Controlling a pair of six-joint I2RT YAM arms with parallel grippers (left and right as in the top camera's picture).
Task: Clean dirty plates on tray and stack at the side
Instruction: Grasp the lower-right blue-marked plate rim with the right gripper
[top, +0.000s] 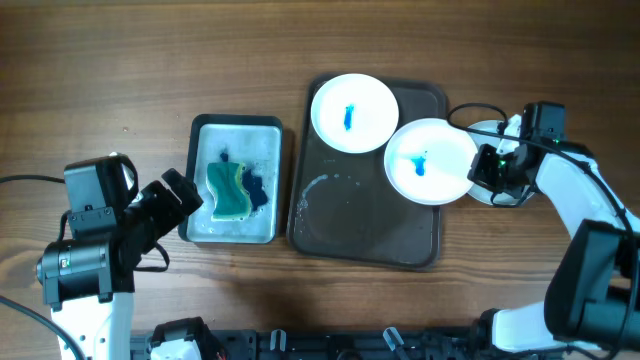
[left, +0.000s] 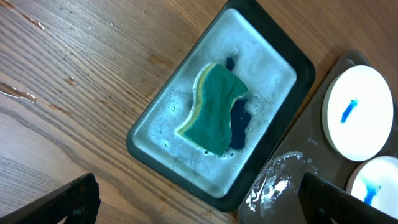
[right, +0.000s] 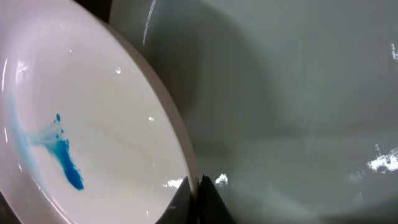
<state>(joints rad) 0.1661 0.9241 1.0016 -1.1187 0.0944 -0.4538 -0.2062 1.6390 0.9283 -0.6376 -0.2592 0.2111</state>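
Note:
The dark brown tray (top: 370, 220) lies right of centre. One white plate (top: 354, 113) with a blue smear rests in its far part. My right gripper (top: 487, 166) is shut on the right rim of a second blue-smeared plate (top: 430, 160), which hangs over the tray's right edge. The right wrist view shows the jaws (right: 198, 200) pinching that rim (right: 93, 124). A third plate (top: 490, 129) lies under it on the table, mostly hidden, plain where it shows (right: 298, 93). My left gripper (top: 180, 200) is open and empty by the small tray.
A pale grey tray with a dark rim (top: 262, 225) stands left of the brown tray and holds a green sponge (top: 228, 188) and blue stains; both also show in the left wrist view (left: 273, 56) (left: 217, 112). A wet patch (left: 280, 183) lies on the brown tray.

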